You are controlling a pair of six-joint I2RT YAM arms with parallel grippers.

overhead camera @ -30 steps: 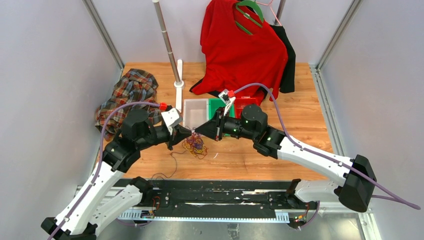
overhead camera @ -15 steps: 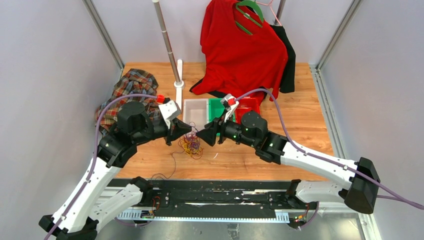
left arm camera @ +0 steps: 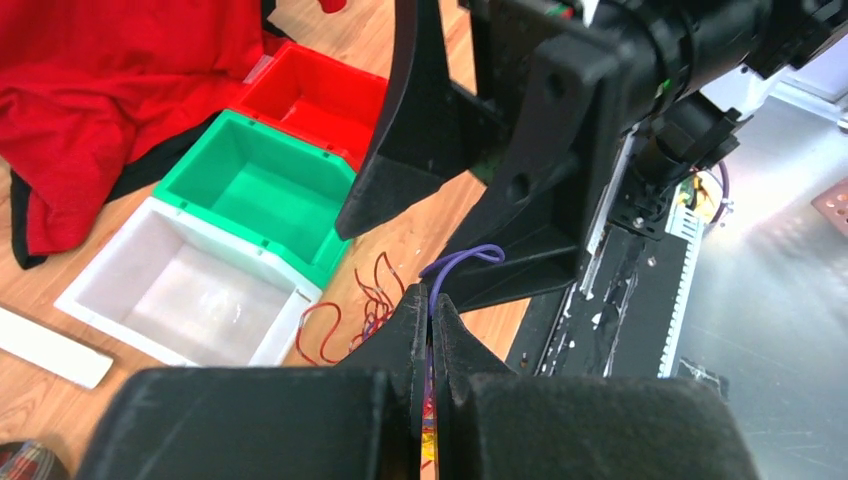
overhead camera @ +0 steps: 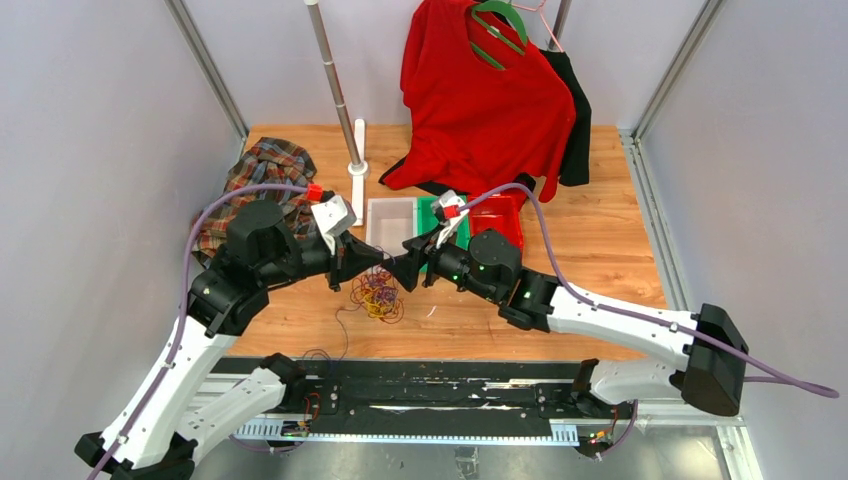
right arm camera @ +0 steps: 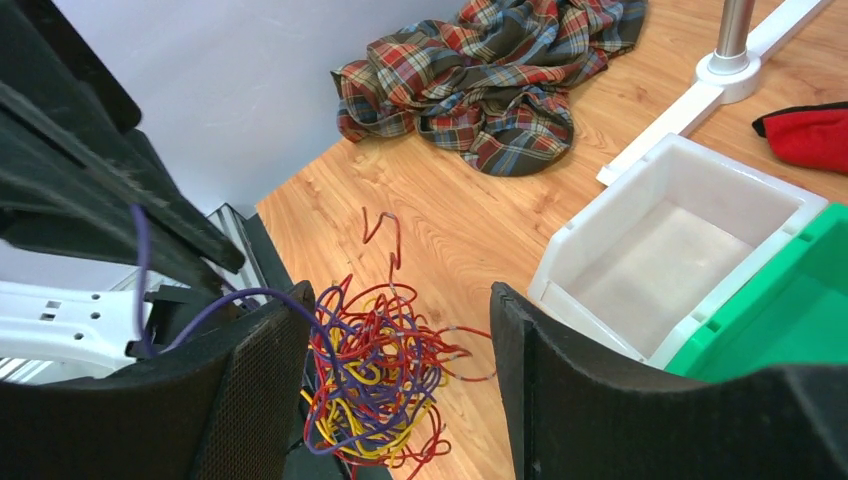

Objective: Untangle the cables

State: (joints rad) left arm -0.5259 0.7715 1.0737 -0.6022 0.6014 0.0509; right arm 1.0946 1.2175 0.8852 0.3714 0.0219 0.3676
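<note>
Tangled cables [right arm camera: 375, 385] in red, yellow and purple at the table's [overhead camera: 600, 260] middle toward its near edge, my left gripper [left arm camera: 430, 305] pinched tight on one purple strand of them, my right gripper [right arm camera: 396, 302] spread wide over the clump, gripping nothing, white bin [right arm camera: 680, 260] just beyond

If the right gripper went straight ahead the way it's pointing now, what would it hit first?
Most likely the left gripper: the open right gripper points nearly level toward it. The left gripper, shut on a purple strand, is close ahead of the right one; depth is hard to judge.
</note>
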